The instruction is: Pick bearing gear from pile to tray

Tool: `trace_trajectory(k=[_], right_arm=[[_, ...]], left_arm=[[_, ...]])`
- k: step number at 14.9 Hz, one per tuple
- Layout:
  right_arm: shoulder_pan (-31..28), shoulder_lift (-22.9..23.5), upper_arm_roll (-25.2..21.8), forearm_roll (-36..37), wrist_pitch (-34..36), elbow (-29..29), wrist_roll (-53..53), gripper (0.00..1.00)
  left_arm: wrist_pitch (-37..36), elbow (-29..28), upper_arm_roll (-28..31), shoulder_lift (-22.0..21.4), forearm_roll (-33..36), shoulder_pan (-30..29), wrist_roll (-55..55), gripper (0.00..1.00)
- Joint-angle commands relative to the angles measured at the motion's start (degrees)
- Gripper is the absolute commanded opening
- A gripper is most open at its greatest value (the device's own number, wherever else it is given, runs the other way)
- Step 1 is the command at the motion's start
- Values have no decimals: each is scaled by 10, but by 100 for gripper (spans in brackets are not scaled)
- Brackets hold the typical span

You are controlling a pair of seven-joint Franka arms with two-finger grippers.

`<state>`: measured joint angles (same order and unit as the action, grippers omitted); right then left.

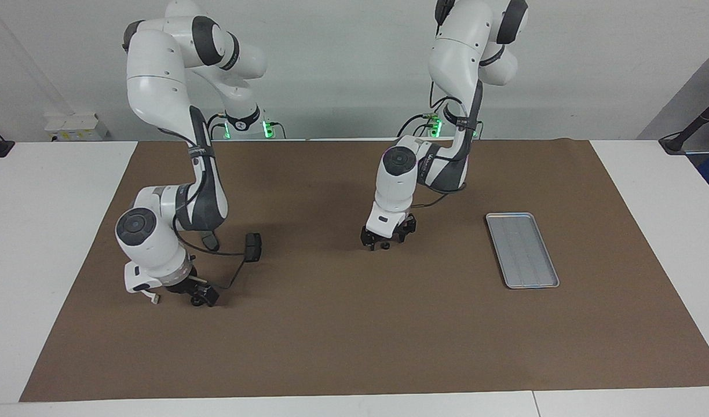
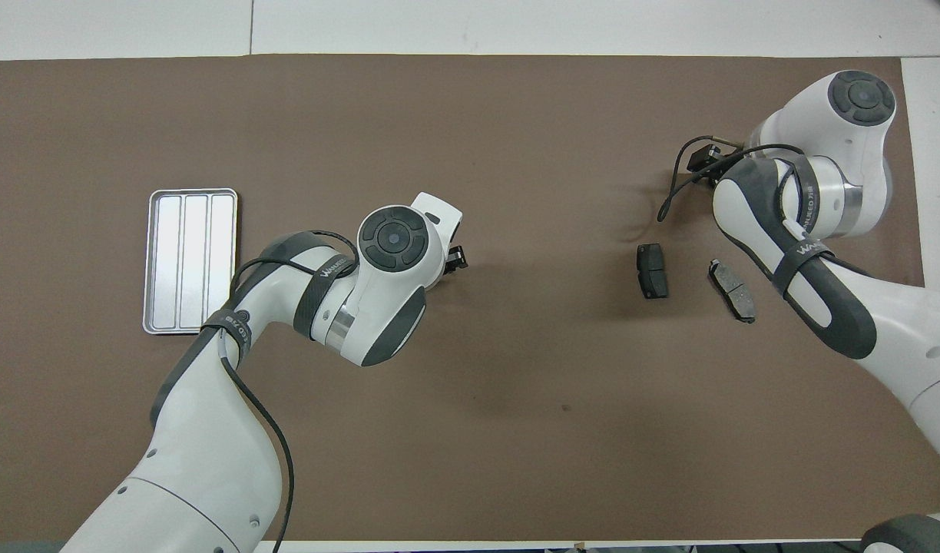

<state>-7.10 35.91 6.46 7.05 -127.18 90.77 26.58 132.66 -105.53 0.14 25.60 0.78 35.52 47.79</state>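
The silver tray (image 1: 522,250) lies flat on the brown mat toward the left arm's end and nothing is in it; it also shows in the overhead view (image 2: 192,261). Two dark grey brake-pad plates (image 2: 653,270) (image 2: 733,289) lie toward the right arm's end; one shows plainly in the facing view (image 1: 253,246). My left gripper (image 1: 386,238) is low over the middle of the mat. My right gripper (image 1: 199,296) is low at the mat, farther from the robots than the plates. The white half-ring bracket is hidden.
The brown mat (image 1: 354,347) covers most of the white table. A black cable (image 1: 238,272) loops from the right wrist just above the mat beside the plates. In the overhead view the left arm's hand (image 2: 393,261) covers its own gripper.
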Motion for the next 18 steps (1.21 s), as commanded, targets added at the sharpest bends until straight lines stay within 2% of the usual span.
trace_trajectory(k=[1, 2, 4, 7, 9, 10, 12, 13, 15, 18], right_arm=[[-7, -9, 8, 7, -11, 20, 2, 88], [-7, -9, 8, 7, -9, 20, 2, 69], [-7, -9, 8, 7, -3, 17, 1, 35], [-7, -9, 8, 7, -2, 14, 0, 0], [-7, -9, 9, 6, -1, 15, -1, 0], [-7, -9, 9, 6, 1, 14, -2, 0], [-4, -11, 9, 8, 10, 11, -3, 0], [1, -15, 9, 9, 32, 0, -3, 0], [27, -31, 9, 8, 124, -48, -2, 0], [78, -65, 13, -12, 234, -98, 28, 0]], left_arm=[[13, -27, 5, -22, -7, 5, 6, 33], [15, -26, 5, -21, -7, 4, 6, 0], [11, -15, 6, -20, -7, -1, 9, 0], [-31, 32, 11, -14, 8, -18, -3, 0], [-123, 92, 11, -18, 29, -54, -54, 0], [-159, 101, 11, -35, 28, -87, -104, 0], [-199, 89, 10, -98, 22, -171, -225, 0], [-224, 86, 10, -120, 19, -217, -300, 0], [-255, 85, 11, -129, 19, -301, -451, 0], [-232, 45, 11, -147, 5, -406, -633, 0]])
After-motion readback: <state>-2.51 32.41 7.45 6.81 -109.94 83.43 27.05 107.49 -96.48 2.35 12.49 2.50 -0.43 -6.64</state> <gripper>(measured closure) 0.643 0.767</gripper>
